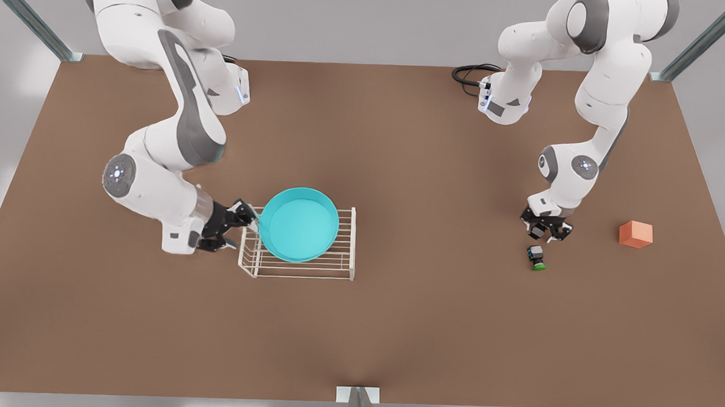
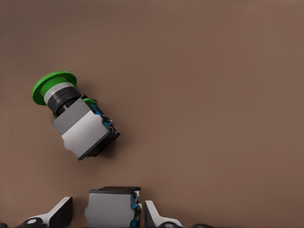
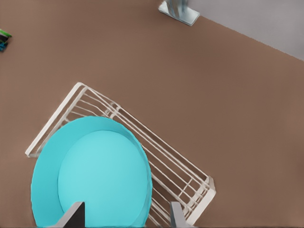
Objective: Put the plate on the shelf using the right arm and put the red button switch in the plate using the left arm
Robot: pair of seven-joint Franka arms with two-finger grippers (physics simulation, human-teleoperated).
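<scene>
1. Front view: the right gripper sits at the rim of the turquoise plate. The plate lies on the white wire shelf, overhanging the shelf's far bar. The left gripper hangs low over the worktop with a grey body, which I take to be the red button switch, between its fingers. The green-capped switch lies just beyond its tips and the orange cube is well off to one side.

2. Left wrist view: the left gripper is parted around the red button switch, whose cap is hidden. One finger is almost on the body and the other stands a little off it. Centre yourself first, then close squarely on the flat sides. Keep clear of the green-capped switch ahead.

3. Right wrist view: the right gripper is spread wide and grips nothing, with the plate rim between its fingers and the shelf beneath. Back it straight off so you don't nudge the plate.
</scene>
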